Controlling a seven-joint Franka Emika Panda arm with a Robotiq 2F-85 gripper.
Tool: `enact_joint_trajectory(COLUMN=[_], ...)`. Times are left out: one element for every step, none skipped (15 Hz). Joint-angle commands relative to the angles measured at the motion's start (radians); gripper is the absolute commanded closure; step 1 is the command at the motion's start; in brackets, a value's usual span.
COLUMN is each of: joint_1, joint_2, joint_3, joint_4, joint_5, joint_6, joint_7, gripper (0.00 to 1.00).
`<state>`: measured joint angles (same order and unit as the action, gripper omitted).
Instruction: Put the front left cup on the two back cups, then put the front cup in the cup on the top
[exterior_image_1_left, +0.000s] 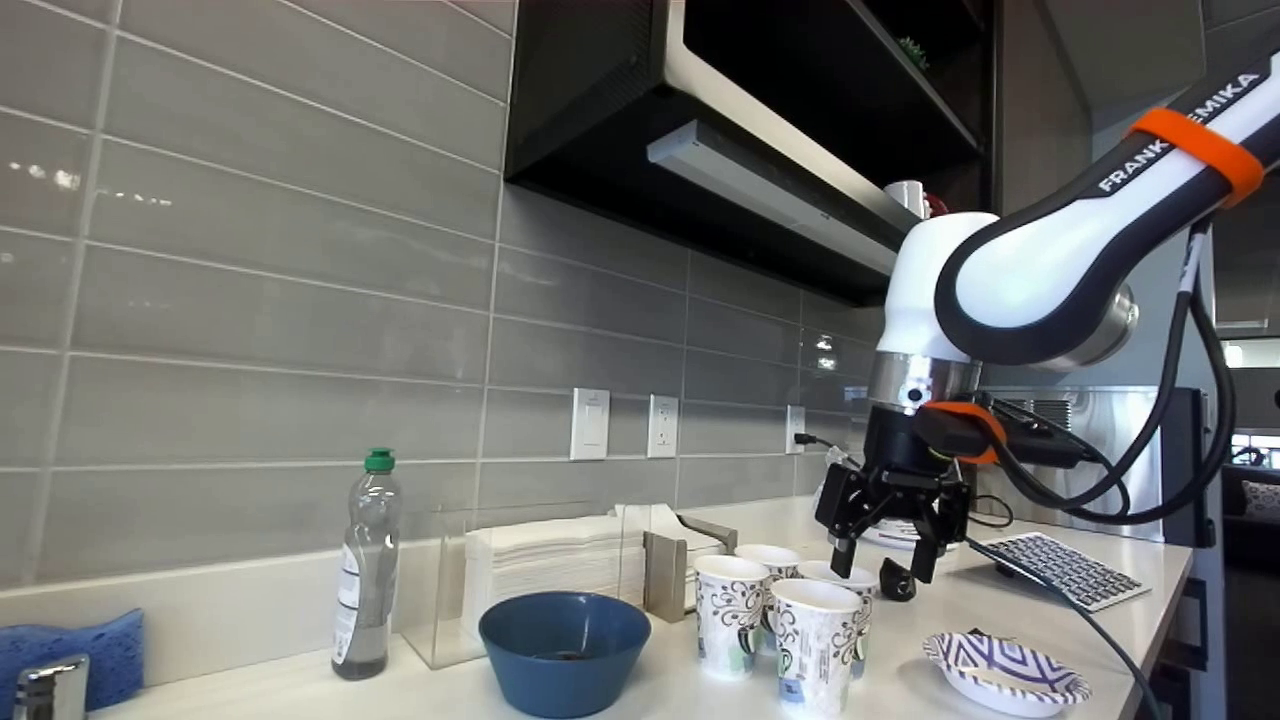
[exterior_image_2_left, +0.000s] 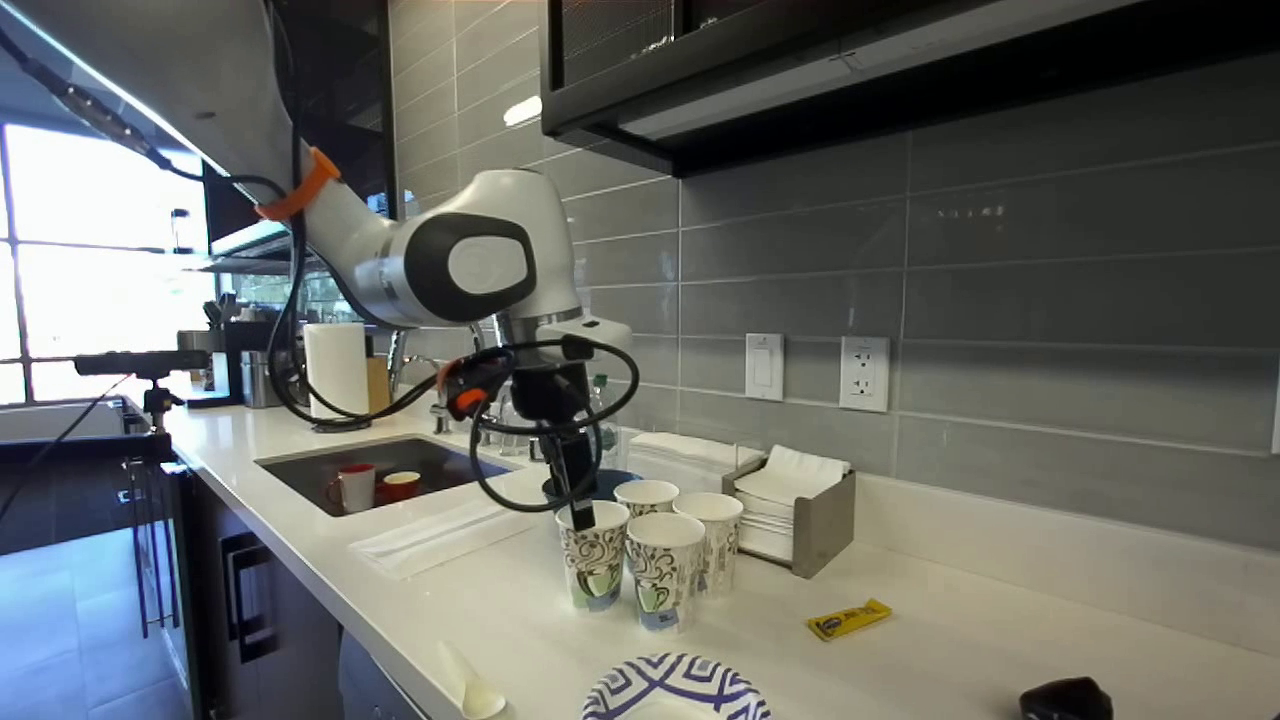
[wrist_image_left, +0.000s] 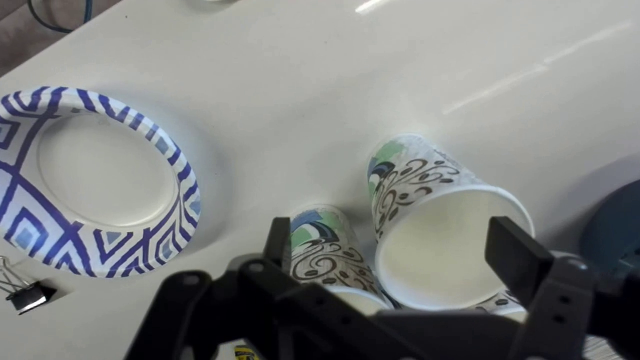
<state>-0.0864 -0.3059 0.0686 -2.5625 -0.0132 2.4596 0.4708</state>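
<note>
Blue bowl, napkins near cups

A kitchen: in an exterior view a counter runs along a tiled wall under a cabinet, with a sink holding a mug at far left and a paper-towel roll beyond. In an exterior view a sponge is at near left.

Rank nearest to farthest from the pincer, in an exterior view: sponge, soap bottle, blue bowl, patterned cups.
1. Patterned cups, grouped right by the pincer.
2. Blue bowl, picture left of the cups.
3. Soap bottle, left of the bowl.
4. Sponge, at the picture's left edge.
</note>
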Motion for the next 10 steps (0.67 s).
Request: enact_joint_trajectory(joint_1=[-0.008, -0.007, -0.007, -0.006, -0.006, -0.005, -0.005, -0.004, -0.003, -0.002], joint_2=[0.048, 0.059, 0.07, 0.08, 0.089, 0.097, 0.108, 0.115, 0.123, 0.129], joint_3=[0.003, 0.004, 0.003, 0.002, 0.001, 0.001, 0.0, -0.001, -0.001, -0.002], joint_4=[0.008, 0.008, 0.009, 0.01, 0.009, 0.009, 0.012, 0.012, 0.013, 0.014], joint_5=[0.006, 0.005, 0.006, 0.006, 0.006, 0.006, 0.005, 0.006, 0.005, 0.005], joint_6=[0.061, 0.072, 0.082, 0.092, 0.101, 0.107, 0.114, 0.119, 0.124, 0.128], joint_7=[0.034, 0.038, 0.041, 0.043, 0.048, 0.053, 0.058, 0.061, 0.065, 0.069], gripper=[0.0, 0.0, 0.04, 0.08, 0.16, 0.28, 0.37, 0.46, 0.53, 0.61])
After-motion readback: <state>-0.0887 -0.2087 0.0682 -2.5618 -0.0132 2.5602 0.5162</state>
